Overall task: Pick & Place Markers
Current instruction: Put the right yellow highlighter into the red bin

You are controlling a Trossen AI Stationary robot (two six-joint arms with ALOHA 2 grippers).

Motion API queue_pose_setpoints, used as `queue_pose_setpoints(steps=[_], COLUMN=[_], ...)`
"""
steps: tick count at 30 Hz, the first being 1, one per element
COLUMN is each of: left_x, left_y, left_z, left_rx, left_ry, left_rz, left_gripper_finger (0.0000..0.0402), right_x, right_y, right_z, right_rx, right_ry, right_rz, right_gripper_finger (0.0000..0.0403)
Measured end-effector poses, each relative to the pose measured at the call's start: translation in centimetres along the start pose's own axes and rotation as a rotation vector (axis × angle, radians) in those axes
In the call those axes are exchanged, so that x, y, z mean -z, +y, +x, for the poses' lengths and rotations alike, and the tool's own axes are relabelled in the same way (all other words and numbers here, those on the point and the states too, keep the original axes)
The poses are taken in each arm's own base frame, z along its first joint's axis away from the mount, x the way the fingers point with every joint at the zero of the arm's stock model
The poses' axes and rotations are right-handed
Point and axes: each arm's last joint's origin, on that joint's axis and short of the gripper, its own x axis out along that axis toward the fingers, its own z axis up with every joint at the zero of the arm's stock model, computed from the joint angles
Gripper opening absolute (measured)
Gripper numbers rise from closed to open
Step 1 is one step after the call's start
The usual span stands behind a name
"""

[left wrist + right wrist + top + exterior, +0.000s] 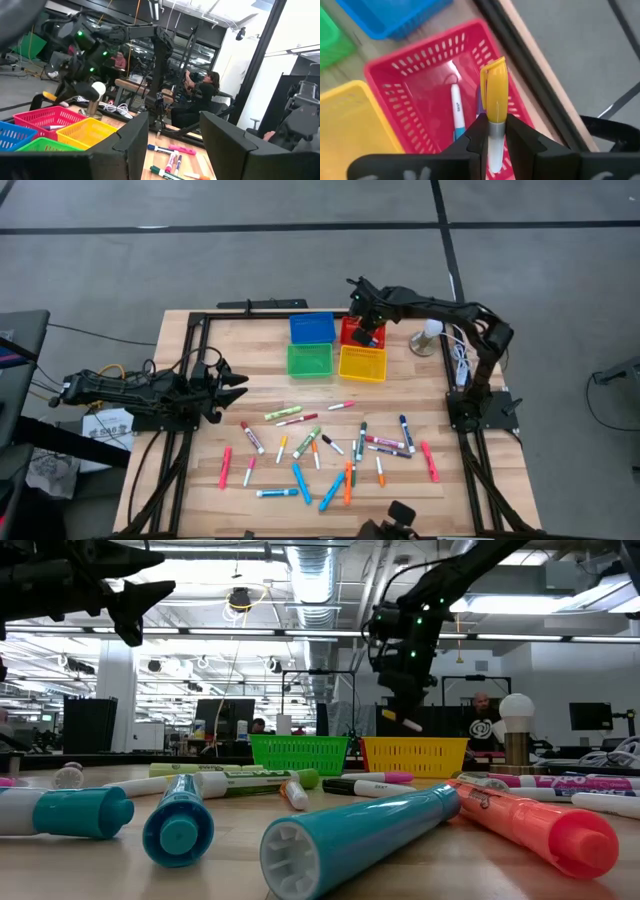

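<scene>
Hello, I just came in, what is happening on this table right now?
A two-armed robot is sorting markers into small coloured bins. The right tool grips a yellow-capped marker above the red bin, which already holds a marker with a teal cap. The marker has not been dropped. The left tool waits open over the table's left side, holding nothing. Many markers lie scattered on the wooden table, near the front.

Wooden table (200, 490) with scattered markers (330, 452), four bins (337, 346), lamp (427, 338).
</scene>
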Motion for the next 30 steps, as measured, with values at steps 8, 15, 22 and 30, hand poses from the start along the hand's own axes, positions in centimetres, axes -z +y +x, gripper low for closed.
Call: queue_pose_setpoints(steps=[8, 15, 22, 30], left_x=[0.0, 0.0, 0.0, 0.0], left_y=[0.0, 0.0, 0.0, 0.0], left_z=[0.0, 0.0, 0.0, 0.0], left_rx=[0.000, 0.000, 0.000, 0.000], left_ry=[0.000, 0.000, 0.000, 0.000], left_rz=[0.000, 0.000, 0.000, 0.000], left_gripper_finger=[0.0177, 0.0177, 0.0177, 0.0177], right_x=[0.3, 0.5, 0.4, 0.4], right_y=[0.6, 0.8, 0.8, 0.8], right_z=[2.9, 3.9, 3.9, 3.9], right_rx=[-0.027, -0.029, -0.029, -0.030], right_ry=[0.085, 0.118, 0.113, 0.111], right_rz=[-0.063, -0.073, -0.095, -0.116], right_gripper_finger=[0.0049, 0.0049, 0.0050, 0.0073])
